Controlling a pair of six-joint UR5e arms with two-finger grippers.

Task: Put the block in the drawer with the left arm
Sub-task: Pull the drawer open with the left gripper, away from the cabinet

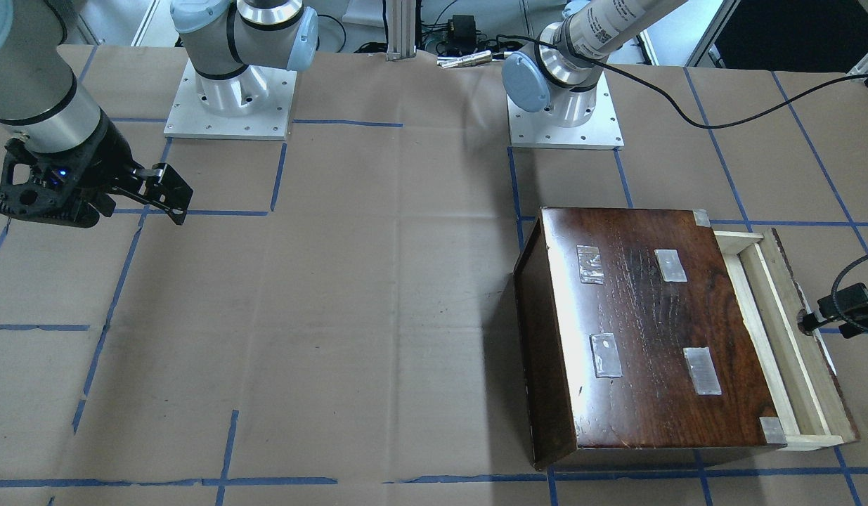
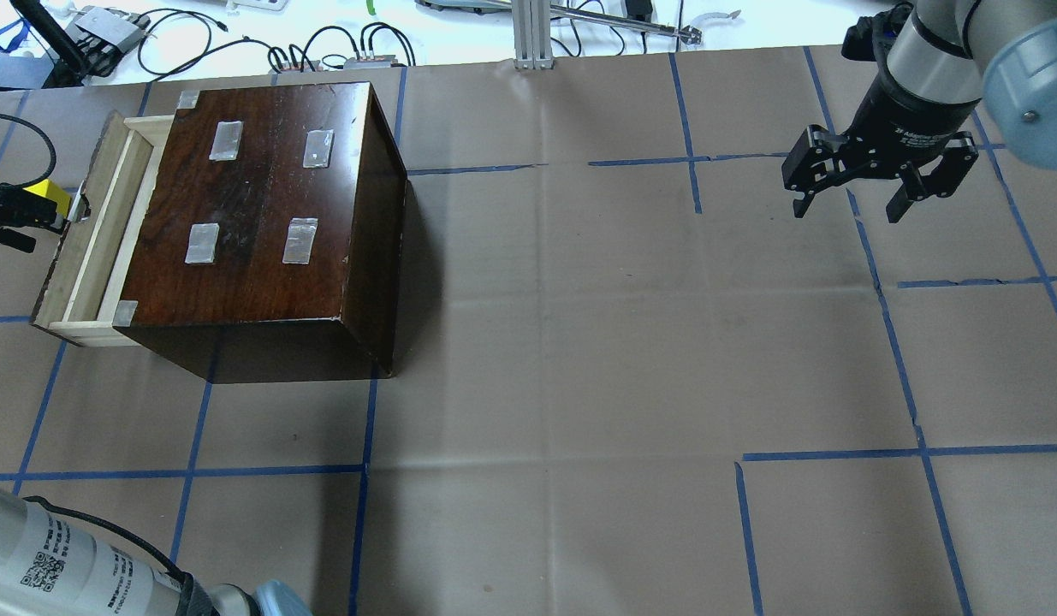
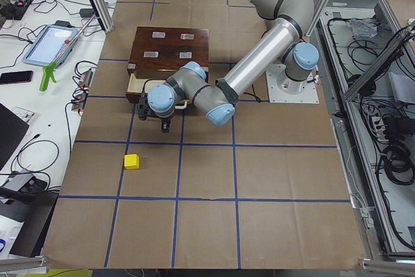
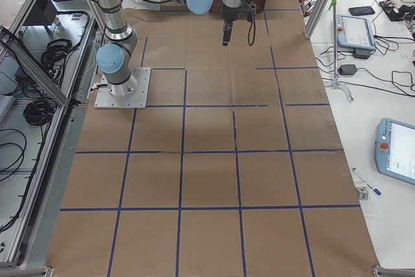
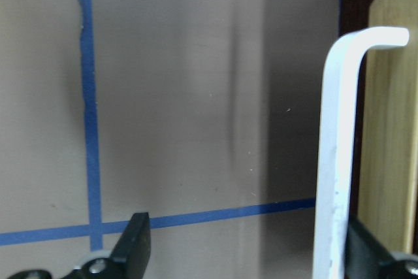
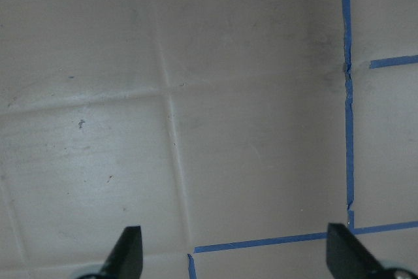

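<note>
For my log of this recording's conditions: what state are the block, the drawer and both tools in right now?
block: lying on the table, outside the drawer, not held.
drawer: pulled partly out of the box, nothing visible inside.
left tool: open at the drawer's white handle, which sits beside one finger, unclamped.
right tool: open, empty, above the table.

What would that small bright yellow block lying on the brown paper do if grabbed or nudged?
The small bright yellow square-faced block has flat faces, so it likely slides rather than rolls. Its crisp edges suggest it is stiff. Tiny beside the glossy dark-brown wooden box, it is probably light.
</note>
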